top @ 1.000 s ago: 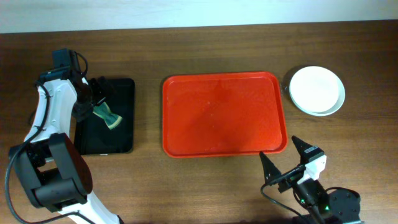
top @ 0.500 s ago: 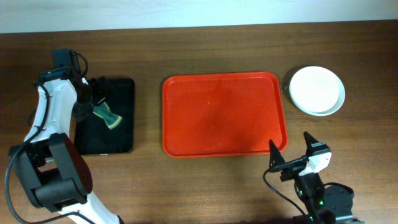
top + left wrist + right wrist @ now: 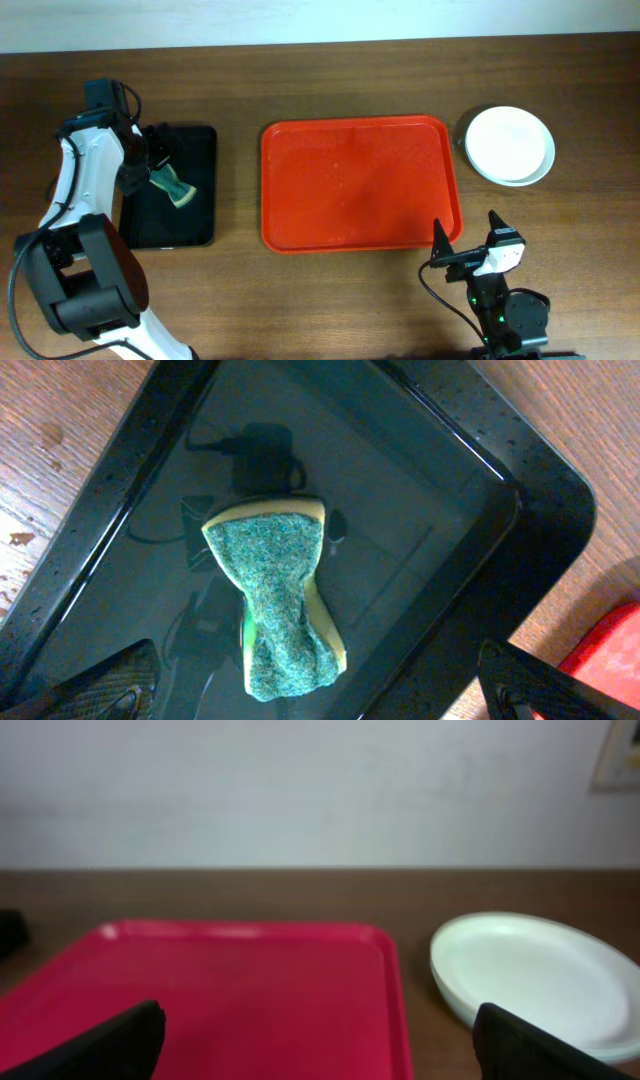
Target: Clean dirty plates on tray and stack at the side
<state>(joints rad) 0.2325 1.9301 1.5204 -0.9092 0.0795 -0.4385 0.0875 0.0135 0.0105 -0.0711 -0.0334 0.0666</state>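
The red tray (image 3: 360, 185) lies bare in the middle of the table; its far half fills the left of the right wrist view (image 3: 230, 990). The white plates (image 3: 510, 145) sit stacked on the wood just right of the tray (image 3: 540, 970). My right gripper (image 3: 465, 235) hovers open and empty off the tray's front right corner, facing tray and plates (image 3: 318, 1020). My left gripper (image 3: 155, 150) hangs open over the black tray (image 3: 200, 150). Between its wide-apart fingers lies a green sponge (image 3: 275, 590), untouched (image 3: 315, 665).
The black tray (image 3: 480, 490) sits left of the red tray with a strip of bare wood between them. The sponge (image 3: 172, 187) lies near the black tray's middle. A pale wall runs along the table's far edge.
My right gripper has come down lower and shifted slightly right, still open. The left arm, sponge, tray and plates have not moved.
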